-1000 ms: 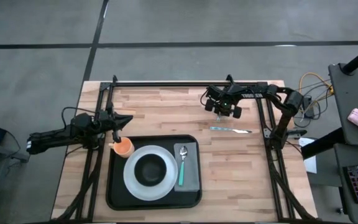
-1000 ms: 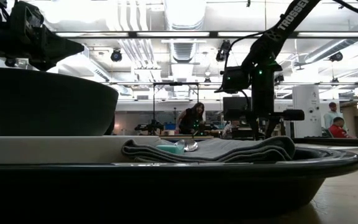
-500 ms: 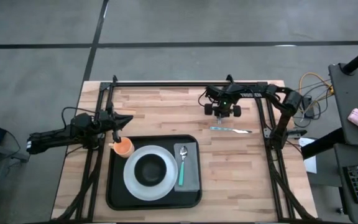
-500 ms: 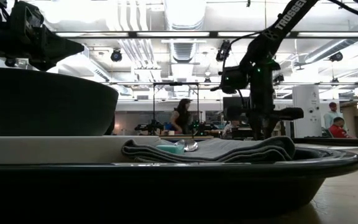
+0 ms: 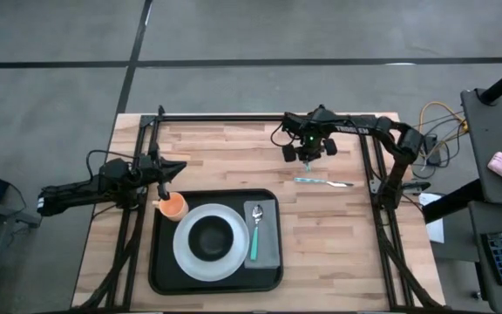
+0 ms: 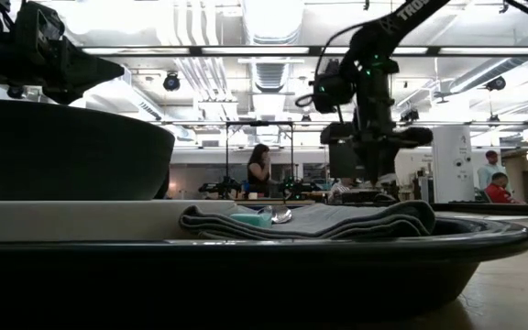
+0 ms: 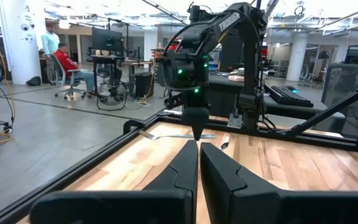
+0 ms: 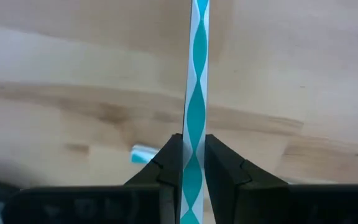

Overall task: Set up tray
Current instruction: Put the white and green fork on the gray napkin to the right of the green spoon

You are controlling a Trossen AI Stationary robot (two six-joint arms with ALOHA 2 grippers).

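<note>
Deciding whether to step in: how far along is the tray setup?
Done: the tray holds plate, bowl, orange cup and a spoon on a napkin. In hand: the right gripper, jaws shut on a teal-handled utensil held above the wood outside the tray. Left: carrying it onto the tray. The left gripper waits, shut, by the cup.

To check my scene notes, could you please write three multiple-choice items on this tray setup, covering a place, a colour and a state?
1. Where does the spoon lie? A. on the napkin in the tray B. in the bowl C. on the floor
2. What colour is the cup? A. orange B. blue C. white
3. The right gripper is: A. open, empty B. shut on a striped handle C. out of view
Answers: A, it rests on the grey cloth; A, plainly orange from above; B, the handle sits clamped.
</note>
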